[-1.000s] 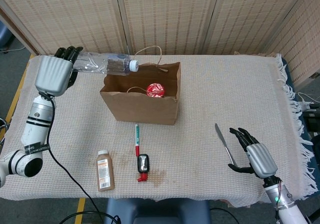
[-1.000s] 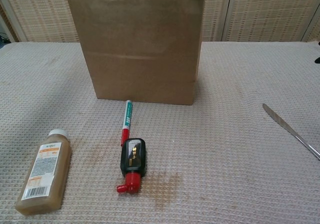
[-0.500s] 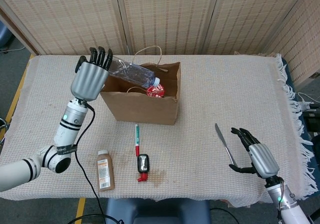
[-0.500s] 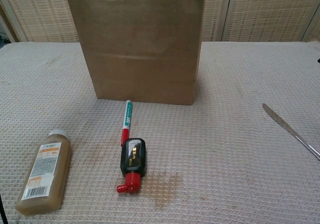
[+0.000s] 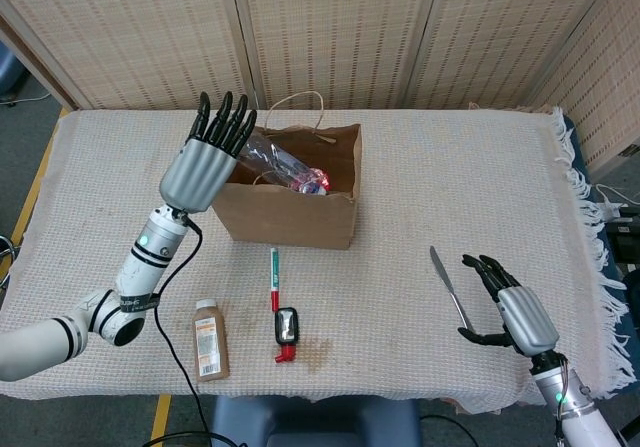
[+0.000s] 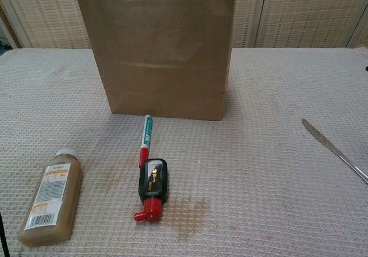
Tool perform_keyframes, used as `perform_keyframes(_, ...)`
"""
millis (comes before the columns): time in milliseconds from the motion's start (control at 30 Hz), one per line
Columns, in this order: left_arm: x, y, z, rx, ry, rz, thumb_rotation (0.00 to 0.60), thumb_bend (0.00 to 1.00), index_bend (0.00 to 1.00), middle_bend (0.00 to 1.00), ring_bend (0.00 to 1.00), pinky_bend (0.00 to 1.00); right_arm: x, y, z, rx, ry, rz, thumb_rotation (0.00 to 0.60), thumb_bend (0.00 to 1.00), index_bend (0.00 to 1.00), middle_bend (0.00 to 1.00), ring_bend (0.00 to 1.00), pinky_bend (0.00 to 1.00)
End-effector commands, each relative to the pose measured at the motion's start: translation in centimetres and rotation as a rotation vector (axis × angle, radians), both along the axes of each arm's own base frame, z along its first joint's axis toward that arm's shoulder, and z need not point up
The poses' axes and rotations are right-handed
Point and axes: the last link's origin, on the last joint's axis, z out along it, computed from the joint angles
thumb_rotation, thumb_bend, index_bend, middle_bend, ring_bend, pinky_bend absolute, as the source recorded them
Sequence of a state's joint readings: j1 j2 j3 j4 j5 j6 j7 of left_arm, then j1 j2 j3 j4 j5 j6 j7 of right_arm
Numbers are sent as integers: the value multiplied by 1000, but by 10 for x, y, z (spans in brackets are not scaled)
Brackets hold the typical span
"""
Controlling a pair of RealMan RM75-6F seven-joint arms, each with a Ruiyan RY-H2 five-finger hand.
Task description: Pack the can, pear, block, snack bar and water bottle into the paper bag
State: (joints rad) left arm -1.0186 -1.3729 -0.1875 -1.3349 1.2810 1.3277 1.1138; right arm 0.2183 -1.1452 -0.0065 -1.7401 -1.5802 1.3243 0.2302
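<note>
Head view: left hand [image 5: 207,157] hangs at the paper bag [image 5: 290,212]'s upper-left corner, fingers straight and fanned wide, tips pointing to 12 o'clock, holding nothing. Palm side faces away from cam, so can't tell if it touches the bag rim.

Water bottle [image 5: 283,167] lies tilted inside the bag's open top, clear body running from the left rim down toward 4 o'clock, cap end low next to the can [image 5: 318,181], whose red top shows only partly at the bottle's 4 o'clock side. Bag stands upright at table [image 5: 450,177] center-back, rope handle looping out at its 12 o'clock edge. In the chest view a bit of the bottle's clear plastic peeks over the bag's top edge. Pear, block and snack bar: can't make them out in either view.

Right hand [image 5: 510,307] hovers above the table's near-right, approx 4 o'clock from the bag, fingers apart and slightly curled, nothing in it. Knife [image 5: 449,287] lies on the cloth just beside it at its 10 o'clock, not gripped.

In front of the bag, at its 6 o'clock: green-red marker [image 6: 145,140] lying lengthwise, then a small black-and-red tool [image 6: 152,188] just below it. Brown juice bottle [image 6: 52,197] w/ white cap lies flat at 7 o'clock, well apart from the bag.
</note>
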Motion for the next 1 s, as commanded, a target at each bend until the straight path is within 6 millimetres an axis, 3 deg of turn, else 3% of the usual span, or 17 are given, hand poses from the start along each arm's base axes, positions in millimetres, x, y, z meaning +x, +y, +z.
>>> perform_keyframes(33, 2, 0, 0, -8, -24, 1, 600, 463, 0, 0, 0, 136, 0, 0, 0, 0, 0, 0, 600, 37, 0, 119, 27, 199)
perform_keyframes(267, -3, 1, 6, -9, -101, 43, 600, 455, 0, 0, 0, 132, -1, -1, 1, -4, 1, -1, 600, 37, 0, 119, 27, 199)
perform_keyframes(767, -26, 0, 77, 45, -414, 94, 600, 505, 0, 0, 0, 133, -1, 1, -1, -11, 19, 9, 600, 36, 0, 119, 27, 197)
perform_keyframes(867, -40, -7, 86, 10, -528, 130, 600, 524, 0, 0, 0, 133, -2, 0, 0, -13, 20, 6, 600, 36, 0, 119, 27, 197)
perform_keyframes(1000, -73, -36, 97, -39, -643, 149, 600, 528, 0, 0, 0, 125, -3, 0, 0, -9, 23, 2, 600, 37, 3, 119, 27, 197)
